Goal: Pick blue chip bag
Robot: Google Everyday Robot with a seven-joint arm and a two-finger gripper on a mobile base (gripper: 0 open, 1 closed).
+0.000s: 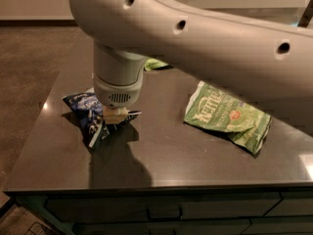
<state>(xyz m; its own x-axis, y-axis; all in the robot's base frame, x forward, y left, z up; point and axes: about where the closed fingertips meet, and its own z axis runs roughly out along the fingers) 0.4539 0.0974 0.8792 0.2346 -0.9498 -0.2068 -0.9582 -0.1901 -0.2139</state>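
The blue chip bag (87,112) is a crumpled navy foil bag with white lettering at the left of the dark tabletop (161,155). My gripper (116,115) comes straight down from the big grey arm onto the bag's right part. Its cream fingertips are pressed together on the foil, and the bag is bunched up around them. The bag's left end touches or hangs just over the table; I cannot tell which. The wrist hides part of the bag.
A light green chip bag with white lettering (227,117) lies at the right of the table. Another green bag (155,63) peeks out behind the arm at the back. The table's front edge (146,187) is near, with drawers below.
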